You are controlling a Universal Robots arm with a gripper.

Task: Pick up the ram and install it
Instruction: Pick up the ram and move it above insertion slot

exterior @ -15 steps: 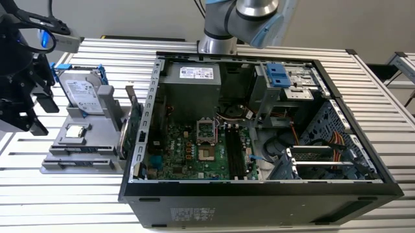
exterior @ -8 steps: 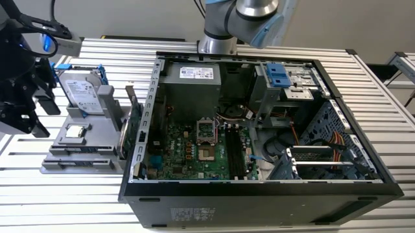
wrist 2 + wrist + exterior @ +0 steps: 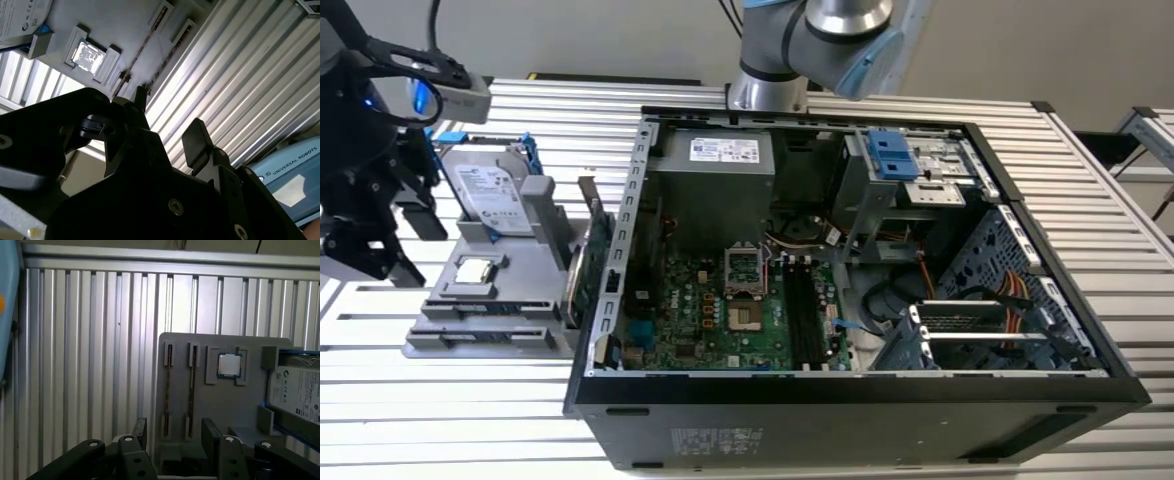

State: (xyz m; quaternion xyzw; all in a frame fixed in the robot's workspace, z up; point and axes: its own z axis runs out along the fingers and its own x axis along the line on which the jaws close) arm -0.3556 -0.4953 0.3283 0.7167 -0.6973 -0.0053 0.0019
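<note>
Two ram sticks point(image 3: 190, 390) point(image 3: 168, 385) lie edge-up in parallel slots of a grey holder tray point(image 3: 215, 410); in the second wrist view they are thin dark lines point(image 3: 136, 60). My gripper point(image 3: 175, 436) hangs above the tray's near end, open, with nothing between its black fingers point(image 3: 140, 432). In the first wrist view both sticks line up with the gap between the fingers. The gripper point(image 3: 167, 125) stands just as open in the second wrist view. In the exterior view the gripper point(image 3: 380, 250) is at the far left, beside the tray point(image 3: 440, 340).
An open computer case point(image 3: 854, 400) fills the middle, with a motherboard point(image 3: 707, 310) and black memory slots point(image 3: 802, 310). The tray also carries a silver CPU chip point(image 3: 478, 268) and a hard drive point(image 3: 491, 195). A green card point(image 3: 594, 260) stands between tray and case.
</note>
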